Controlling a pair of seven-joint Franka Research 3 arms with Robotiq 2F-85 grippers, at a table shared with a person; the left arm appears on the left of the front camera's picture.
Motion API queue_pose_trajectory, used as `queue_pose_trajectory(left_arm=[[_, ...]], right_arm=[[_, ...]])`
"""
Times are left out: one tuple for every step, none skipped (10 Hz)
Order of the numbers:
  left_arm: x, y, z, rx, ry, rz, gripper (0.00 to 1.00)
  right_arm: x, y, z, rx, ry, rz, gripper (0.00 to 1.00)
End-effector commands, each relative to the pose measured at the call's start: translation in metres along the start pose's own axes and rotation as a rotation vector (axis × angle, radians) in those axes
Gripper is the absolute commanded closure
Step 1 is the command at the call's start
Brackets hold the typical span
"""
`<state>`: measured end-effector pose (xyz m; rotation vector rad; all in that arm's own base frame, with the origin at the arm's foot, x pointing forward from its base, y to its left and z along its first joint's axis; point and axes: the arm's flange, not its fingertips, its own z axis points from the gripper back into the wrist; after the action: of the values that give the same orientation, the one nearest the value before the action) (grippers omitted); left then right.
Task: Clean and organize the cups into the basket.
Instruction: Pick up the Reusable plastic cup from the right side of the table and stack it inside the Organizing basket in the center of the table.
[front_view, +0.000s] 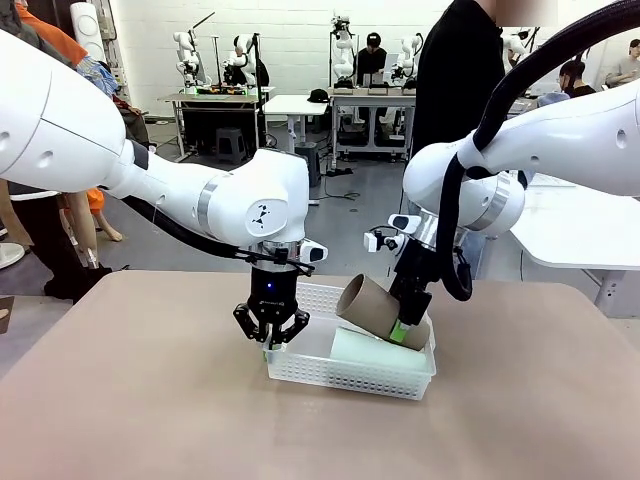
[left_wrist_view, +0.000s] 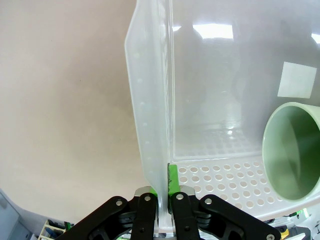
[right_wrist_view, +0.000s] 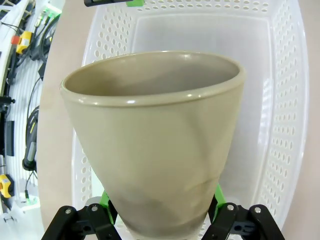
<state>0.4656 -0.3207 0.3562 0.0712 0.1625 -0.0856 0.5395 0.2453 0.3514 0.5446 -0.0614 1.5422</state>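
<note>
The white perforated basket (front_view: 300, 370) sits mid-table. A pale mint green cup (front_view: 375, 352) lies on its side inside it; its open mouth (left_wrist_view: 295, 150) faces the left wrist view. My left gripper (front_view: 271, 340) is shut on the basket's left wall (left_wrist_view: 150, 125), pinching the rim between its fingers (left_wrist_view: 172, 180). My right gripper (front_view: 405, 330) is shut on a brown-tan cup (front_view: 375, 310), held tilted over the basket's right part, mouth toward picture left. In the right wrist view that cup (right_wrist_view: 155, 145) hangs above the basket's floor (right_wrist_view: 260, 100).
A person in black (front_view: 455, 80) stands at the far side of the table (front_view: 130, 400). Bare tabletop surrounds the basket on all sides. Another white table (front_view: 580, 225) stands at the right behind.
</note>
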Motion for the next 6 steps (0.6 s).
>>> queue_pose_trajectory(left_arm=[[0.0000, 0.0037, -0.0027, 0.007, 0.004, -0.001, 1.00], [0.0000, 0.0037, -0.0027, 0.007, 0.004, -0.001, 1.00], [0.0000, 0.0037, -0.0027, 0.007, 0.004, -0.001, 1.00], [0.0000, 0.0037, -0.0027, 0.007, 0.004, -0.001, 1.00], [0.0000, 0.0037, -0.0027, 0.007, 0.004, -0.001, 1.00], [0.0000, 0.0037, -0.0027, 0.007, 0.004, -0.001, 1.00]], right_arm=[[-0.0017, -0.0016, -0.0038, 0.020, 0.019, -0.006, 0.19], [-0.0007, -0.0013, -0.0034, 0.019, 0.015, -0.007, 0.14], [0.0001, -0.0010, -0.0030, 0.018, 0.011, -0.004, 0.00], [0.0001, -0.0014, -0.0036, 0.017, 0.009, -0.002, 0.00], [0.0001, -0.0011, -0.0037, 0.015, 0.007, -0.001, 0.00], [0.0002, -0.0001, -0.0021, 0.010, 0.001, 0.001, 0.00]])
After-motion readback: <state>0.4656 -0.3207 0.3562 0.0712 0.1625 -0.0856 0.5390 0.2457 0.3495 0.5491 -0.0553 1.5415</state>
